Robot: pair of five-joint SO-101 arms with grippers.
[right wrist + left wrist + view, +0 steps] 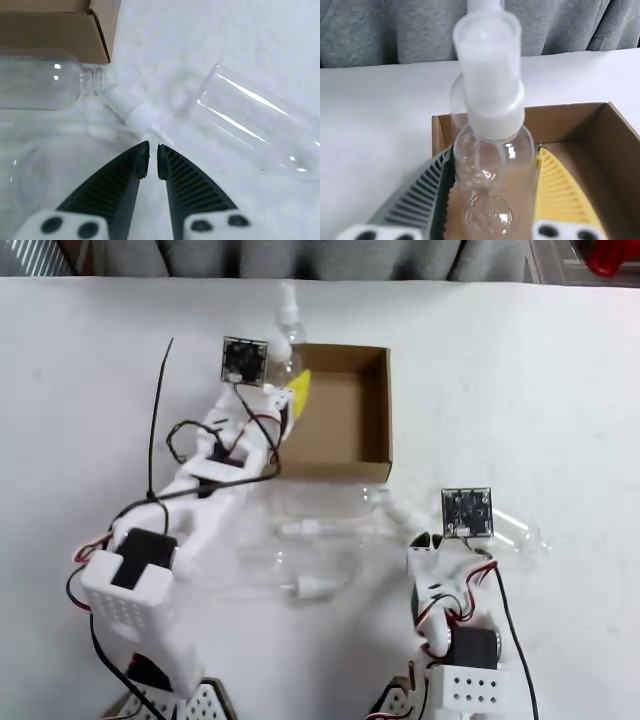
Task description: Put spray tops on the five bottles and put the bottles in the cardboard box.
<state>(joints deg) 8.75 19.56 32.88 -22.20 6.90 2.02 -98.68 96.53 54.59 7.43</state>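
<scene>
Left gripper (492,157): jaws closed on the body of a clear bottle (490,200), with a grey finger on one side and a yellow finger on the other. A white spray top (490,75) is fitted to this bottle and projects beyond the fingertips. The cardboard box (570,120) lies open beneath and beyond these jaws.

Right gripper (152,161): jaws all but closed, a thin slit between them, nothing held. Just ahead of its tips a second spray top (142,114) lies on the table (165,30). Beyond it to one side lies an uncapped bottle (40,80), and to the other side a further bottle (255,125). Both are on their sides.
</scene>
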